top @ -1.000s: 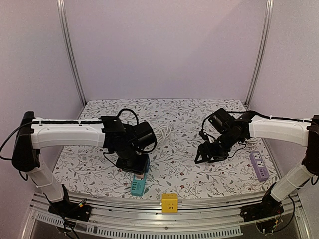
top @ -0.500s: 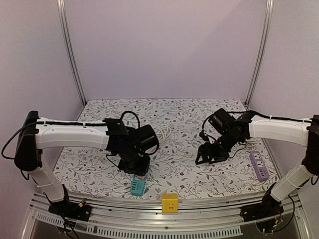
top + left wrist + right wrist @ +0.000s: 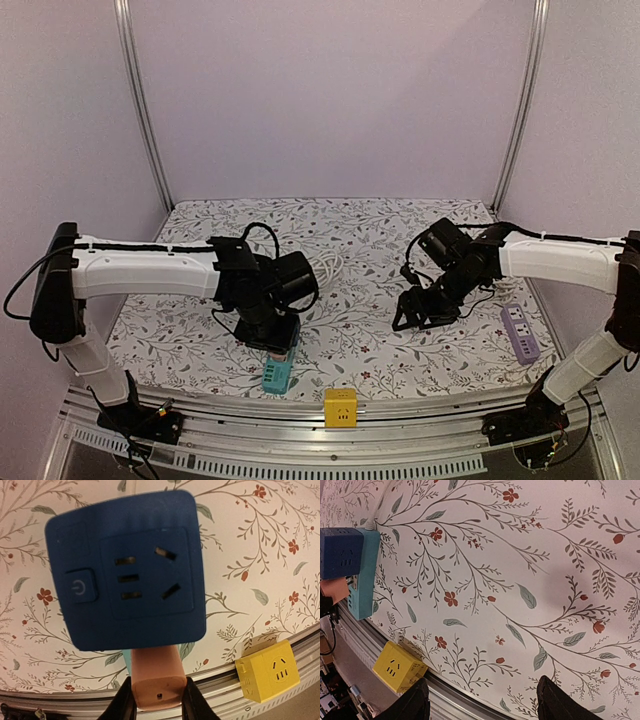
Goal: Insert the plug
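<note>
My left gripper (image 3: 155, 702) is shut on the near end of a salmon-pink block (image 3: 155, 680). A dark blue socket cube (image 3: 125, 567) with a power button covers the block's far end; I cannot tell whether they are joined. A teal power strip (image 3: 277, 375) lies just below them near the table's front edge, with a sliver showing in the left wrist view (image 3: 127, 656). In the top view the left gripper (image 3: 275, 335) hides the cube. The right wrist view shows the blue cube (image 3: 340, 552) against the teal strip (image 3: 364, 575). My right gripper (image 3: 420, 310) is open and empty over bare cloth (image 3: 480, 705).
A yellow socket cube (image 3: 340, 407) sits on the front rail, also in the left wrist view (image 3: 267, 670) and the right wrist view (image 3: 397, 667). A purple power strip (image 3: 520, 332) lies at the right edge. A white cable coil (image 3: 325, 265) lies behind the left gripper.
My left gripper has shifted slightly right and toward the front edge with the pink block. The right arm has not moved.
</note>
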`<move>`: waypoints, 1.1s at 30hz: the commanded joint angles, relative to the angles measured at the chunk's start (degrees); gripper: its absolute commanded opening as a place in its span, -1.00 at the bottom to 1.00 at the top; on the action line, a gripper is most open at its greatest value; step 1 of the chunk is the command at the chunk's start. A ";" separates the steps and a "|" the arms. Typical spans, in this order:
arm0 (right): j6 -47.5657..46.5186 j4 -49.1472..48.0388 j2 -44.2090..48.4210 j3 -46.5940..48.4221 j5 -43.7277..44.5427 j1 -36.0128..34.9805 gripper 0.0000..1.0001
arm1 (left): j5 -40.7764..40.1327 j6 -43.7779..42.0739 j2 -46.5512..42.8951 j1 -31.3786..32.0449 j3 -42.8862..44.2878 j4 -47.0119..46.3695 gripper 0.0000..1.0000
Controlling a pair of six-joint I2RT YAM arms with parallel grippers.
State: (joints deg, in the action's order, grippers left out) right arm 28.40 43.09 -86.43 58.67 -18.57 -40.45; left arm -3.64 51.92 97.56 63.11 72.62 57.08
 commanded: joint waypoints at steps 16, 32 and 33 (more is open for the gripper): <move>-0.06 0.14 -1.11 -0.24 -0.39 -0.08 0.45 | 4.66 1.43 2.48 -0.09 0.79 1.12 -1.00; -0.47 -0.46 -2.24 -0.57 -0.55 -0.07 0.45 | 6.82 -5.10 5.86 -3.99 1.65 2.27 -1.00; -0.53 -0.46 -2.25 -0.62 -0.54 -0.08 0.45 | 6.85 -5.35 6.12 -4.15 1.72 2.33 -1.00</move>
State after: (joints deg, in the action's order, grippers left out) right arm 28.21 43.03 -87.70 58.63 -18.74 -40.45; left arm 1.67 49.56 100.60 60.34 74.32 56.88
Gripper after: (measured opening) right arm 0.726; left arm 0.285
